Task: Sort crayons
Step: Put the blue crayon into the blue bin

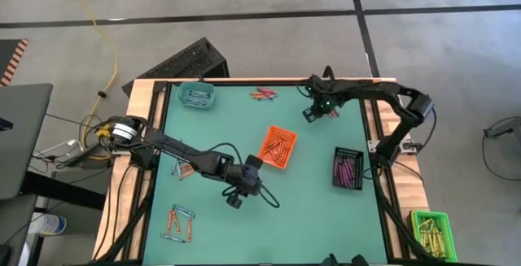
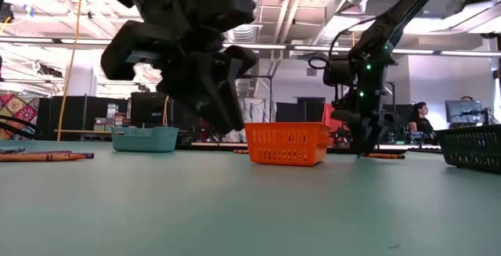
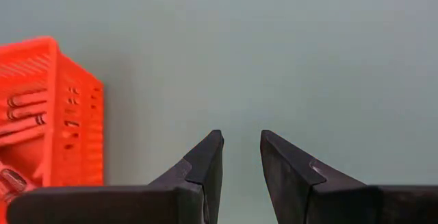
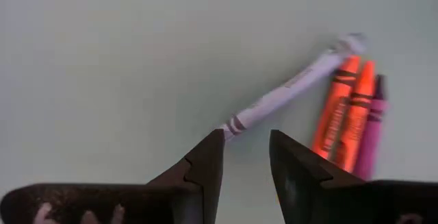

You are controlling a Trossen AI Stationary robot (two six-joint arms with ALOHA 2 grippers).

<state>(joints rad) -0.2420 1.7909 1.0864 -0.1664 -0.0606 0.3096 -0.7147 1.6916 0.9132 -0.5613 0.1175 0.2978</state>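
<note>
The right gripper (image 4: 245,157) hangs low over a pale crayon (image 4: 287,90) at the far edge of the mat (image 1: 326,217), fingers a narrow gap apart, empty, its end just at their tips. To lift it cleanly, I would centre on the barrel, clear of the orange crayons (image 4: 345,111) and purple one (image 4: 373,131) beside it. The left gripper (image 3: 241,157), slightly parted and empty, hovers near the orange tray (image 3: 48,107).

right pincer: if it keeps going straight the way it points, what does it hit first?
Likely the pale crayon: its near end lies just ahead of the right pincer, whose fingers stand slightly apart. The orange and purple crayons lie off to one side. Depth is unclear.
</note>
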